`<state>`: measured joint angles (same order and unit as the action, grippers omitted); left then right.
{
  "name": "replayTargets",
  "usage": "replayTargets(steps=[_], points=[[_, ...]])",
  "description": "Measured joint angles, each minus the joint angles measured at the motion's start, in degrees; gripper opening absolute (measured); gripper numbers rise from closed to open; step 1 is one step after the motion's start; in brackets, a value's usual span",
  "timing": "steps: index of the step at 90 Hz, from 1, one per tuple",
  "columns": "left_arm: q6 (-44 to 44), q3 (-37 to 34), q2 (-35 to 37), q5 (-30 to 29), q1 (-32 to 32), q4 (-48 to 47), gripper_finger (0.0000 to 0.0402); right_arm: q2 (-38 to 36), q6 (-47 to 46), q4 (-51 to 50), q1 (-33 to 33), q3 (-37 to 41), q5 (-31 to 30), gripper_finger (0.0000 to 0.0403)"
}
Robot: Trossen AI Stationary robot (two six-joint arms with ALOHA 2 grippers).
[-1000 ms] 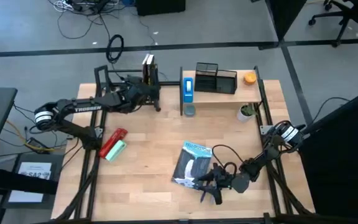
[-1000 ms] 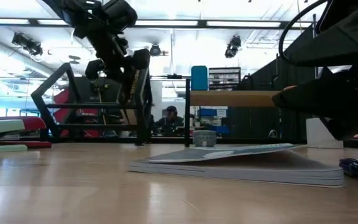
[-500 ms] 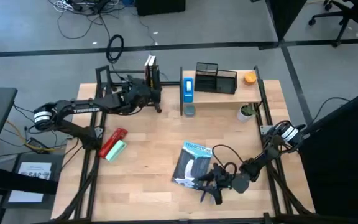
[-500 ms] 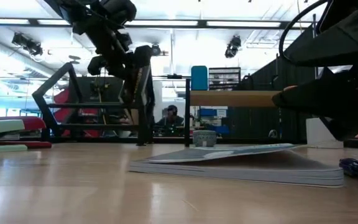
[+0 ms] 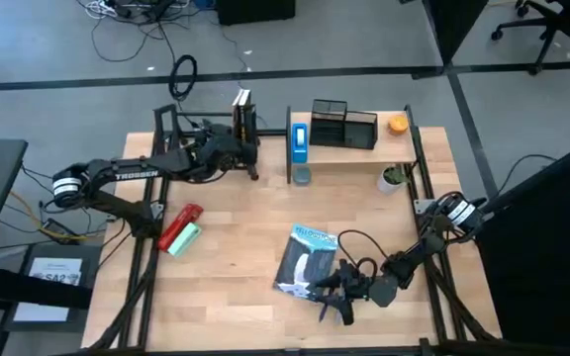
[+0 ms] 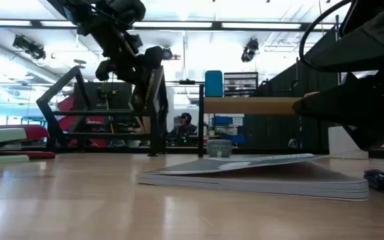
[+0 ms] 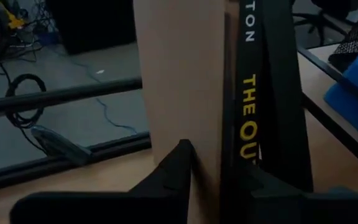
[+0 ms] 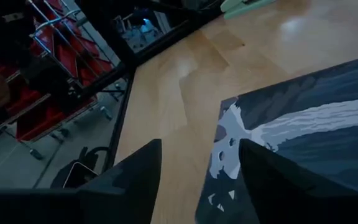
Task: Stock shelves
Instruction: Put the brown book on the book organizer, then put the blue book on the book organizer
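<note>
My left gripper is shut on a black book with yellow lettering. It holds the book upright at the right end of the black tube rack, at the table's far left. The wood-board shelf stands far right and carries a blue box. A magazine lies flat on the table near the front. My right gripper is open at the magazine's near right corner; its fingers stand on either side of that corner. My left gripper pinches the book between its two fingers. One fingertip is on the tan face and the other is by the black lettered spine. The fingers point toward the table's back and down, on either side of the book. The book stands nearly upright, slightly tilted.
A red and a green flat item lie at the left of the table. On the shelf sit a black mesh organizer and an orange object. A grey cup and a small white pot stand under the shelf board.
My left gripper has carried the book a little toward the table's right, still upright and still shut on it. In the low view the black rack has shifted slightly the same way.
</note>
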<state>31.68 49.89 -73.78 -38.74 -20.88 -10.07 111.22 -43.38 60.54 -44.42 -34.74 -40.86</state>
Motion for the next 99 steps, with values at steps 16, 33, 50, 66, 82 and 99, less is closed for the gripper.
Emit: replayTargets(steps=[16,33,50,66,82,99], points=[[0.82,0.0,0.0,0.02,0.0,-0.02,0.0037,0.0,0.0,-0.01,0.0,0.0,0.0,0.0185],[1.53,0.0,0.0,0.04,0.0,0.02,0.0037,0.0,0.0,-0.01,0.0,0.0,0.0,0.0185],[-0.28,0.0,0.0,0.36,0.0,0.14,0.0061,0.0,0.0,-0.03,0.0,0.0,0.0,0.0185],[-2.64,0.0,0.0,2.62,0.0,0.44,0.0145,0.0,0.0,-0.03,0.0,0.0,0.0,0.0185],[-3.14,0.0,0.28,5.49,0.02,2.09,0.0222,0.0,-0.04,-0.03,0.0,0.0,0.0,0.0185],[-7.73,0.07,2.16,7.19,0.04,4.4,0.0246,0.02,-0.04,-0.02,0.0,0.0,0.01,0.0185]])
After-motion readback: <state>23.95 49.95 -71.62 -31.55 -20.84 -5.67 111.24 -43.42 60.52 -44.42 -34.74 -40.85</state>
